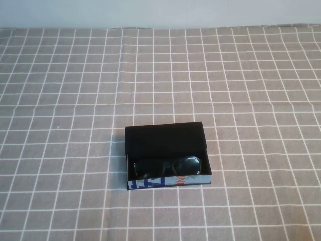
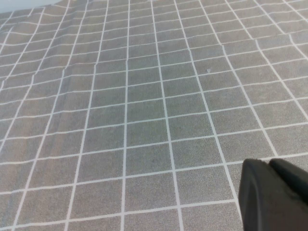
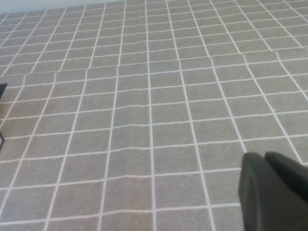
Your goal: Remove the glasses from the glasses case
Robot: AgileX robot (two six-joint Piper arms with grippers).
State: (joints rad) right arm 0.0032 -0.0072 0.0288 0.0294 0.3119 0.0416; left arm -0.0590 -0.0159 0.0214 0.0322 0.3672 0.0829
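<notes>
The glasses case (image 1: 164,136) lies open on the checked cloth in the middle of the high view, black inside, with a white front edge printed in blue and orange. The black glasses (image 1: 168,165) lie inside it against that front edge, dark lenses up. Neither arm shows in the high view. My left gripper (image 2: 268,164) shows only in the left wrist view, shut and empty above bare cloth. My right gripper (image 3: 264,157) shows only in the right wrist view, shut and empty above bare cloth. A dark corner (image 3: 1,90) at that view's edge may be the case.
A grey tablecloth (image 1: 65,100) with a white grid covers the whole table, with a few low creases. A pale wall runs along the far edge.
</notes>
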